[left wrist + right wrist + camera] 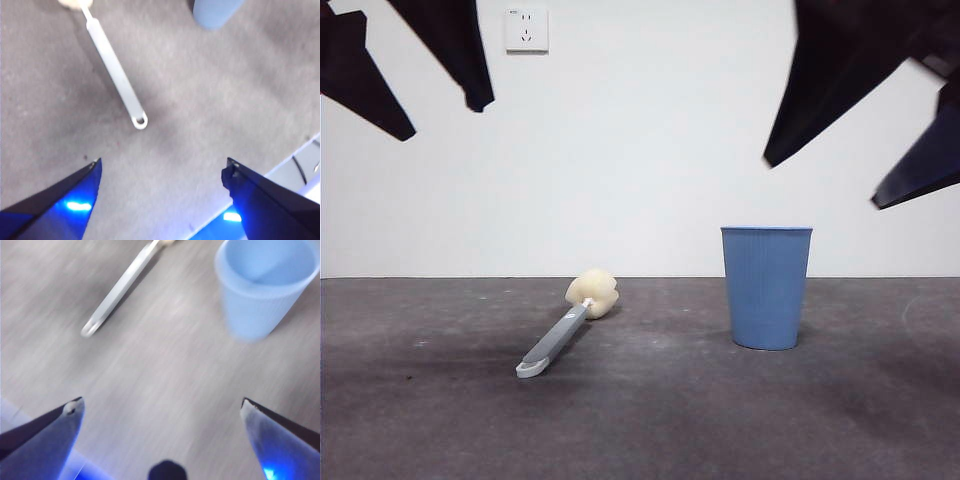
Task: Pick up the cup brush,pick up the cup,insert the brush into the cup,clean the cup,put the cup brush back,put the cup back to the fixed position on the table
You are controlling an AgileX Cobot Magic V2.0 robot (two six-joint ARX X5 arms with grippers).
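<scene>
The cup brush (567,322) lies flat on the table (640,420), left of centre, its cream sponge head toward the wall and its white loop toward the camera. The light blue cup (766,286) stands upright to its right, apart from it. My left gripper (440,115) hangs open high at the upper left, above the brush. In the left wrist view the brush handle (115,72) lies beyond the open left gripper (162,170). My right gripper (820,180) hangs open at the upper right, above the cup. The right wrist view shows the cup (262,287) and brush handle (117,292) beyond the open right gripper (160,407).
A white wall with a socket (526,30) closes the back of the table. A pale table edge (300,170) shows in the left wrist view.
</scene>
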